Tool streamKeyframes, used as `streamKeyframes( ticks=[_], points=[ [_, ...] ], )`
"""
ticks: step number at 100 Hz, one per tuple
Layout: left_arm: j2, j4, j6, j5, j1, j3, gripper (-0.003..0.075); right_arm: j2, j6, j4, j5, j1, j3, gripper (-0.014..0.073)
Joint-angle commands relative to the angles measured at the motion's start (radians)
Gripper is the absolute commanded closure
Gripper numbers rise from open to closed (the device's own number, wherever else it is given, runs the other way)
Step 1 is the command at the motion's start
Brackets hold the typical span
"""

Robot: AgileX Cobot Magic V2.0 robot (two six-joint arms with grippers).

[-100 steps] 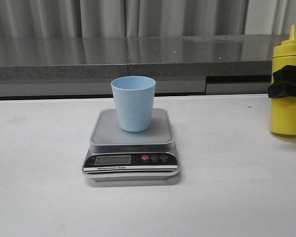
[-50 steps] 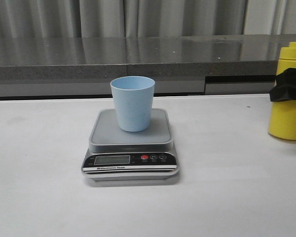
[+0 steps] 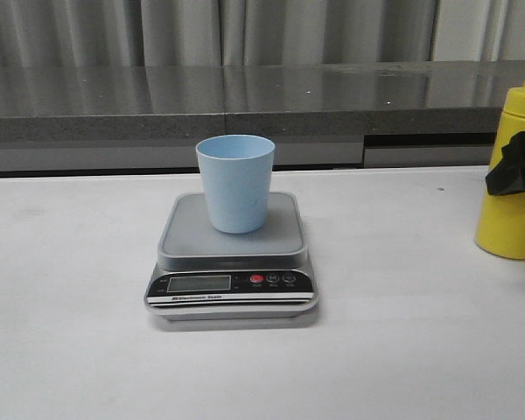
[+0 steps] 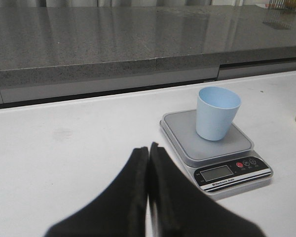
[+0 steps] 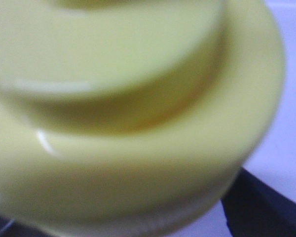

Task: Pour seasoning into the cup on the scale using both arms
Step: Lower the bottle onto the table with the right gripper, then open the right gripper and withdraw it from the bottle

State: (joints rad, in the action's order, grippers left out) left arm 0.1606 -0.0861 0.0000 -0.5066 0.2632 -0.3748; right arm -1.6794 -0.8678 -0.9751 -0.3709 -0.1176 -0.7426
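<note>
Right wrist view: yellow bottle (image 5: 128, 118) fills the frame, blurred, v. close; a dark bit of finger (image 5: 259, 207) at its edge
R gripper (image 3: 518, 164): front view shows black fingers across the bottle's (image 3: 510, 175) upper body at far right edge; opening around it, base on the table (image 3: 402, 350), bottle upright or nearly so
L gripper (image 4: 148, 163): fingers pressed together, holding nothing, well above bare table, well apart from the scale (image 4: 214, 148)
Cup (image 3: 235, 182): pale blue, upright on the scale's (image 3: 233, 254) grey platform, about centred, mouth open to above
Cup contents: inside not visible from front; left wrist view of cup (image 4: 216, 112) shows only the upper inner wall, so can't tell if empty
Bottle contents: opaque, level unknown; cap in view
Scale display: LCD too small to read
Step in hand (judged): open R gripper around bottle
Doing it well: keep bottle upright while fingers open and later when crossing, stop w/ nozzle over cup mouth before tipping; tilt slowly; L arm prob. needed for the cap or to steady cup, approach w/o pressing on platform
Risk: light cup may tip or slide if nudged
</note>
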Motion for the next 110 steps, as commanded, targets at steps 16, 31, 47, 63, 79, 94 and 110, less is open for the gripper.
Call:
streamKeyframes(
  ticks=[16, 31, 47, 63, 79, 94, 110],
  points=[
    [0.012, -0.010, -0.008, 0.080, -0.002, -0.027, 0.0741, 0.071, -0.015, -0.061, -0.035, -0.004, -0.008, -0.0060],
    [0.012, -0.010, -0.008, 0.080, -0.002, -0.027, 0.0741, 0.115, -0.019, -0.061, -0.005, -0.004, 0.033, -0.0060],
    [0.012, -0.010, -0.008, 0.080, -0.002, -0.027, 0.0741, 0.172, -0.023, -0.060, 0.033, -0.004, 0.065, -0.0060],
    [0.012, -0.010, -0.008, 0.080, -0.002, -0.027, 0.0741, 0.246, -0.081, -0.058, 0.057, -0.004, 0.099, -0.0060],
    [0.012, -0.010, -0.008, 0.080, -0.002, -0.027, 0.0741, 0.338, -0.111, -0.061, 0.060, -0.004, 0.140, -0.0045],
    [0.012, -0.010, -0.008, 0.080, -0.002, -0.027, 0.0741, 0.428, -0.113, -0.062, 0.071, -0.004, 0.168, 0.0099],
    [0.012, -0.010, -0.008, 0.080, -0.002, -0.027, 0.0741, 0.539, -0.164, -0.062, 0.072, -0.004, 0.203, 0.0403]
  ],
)
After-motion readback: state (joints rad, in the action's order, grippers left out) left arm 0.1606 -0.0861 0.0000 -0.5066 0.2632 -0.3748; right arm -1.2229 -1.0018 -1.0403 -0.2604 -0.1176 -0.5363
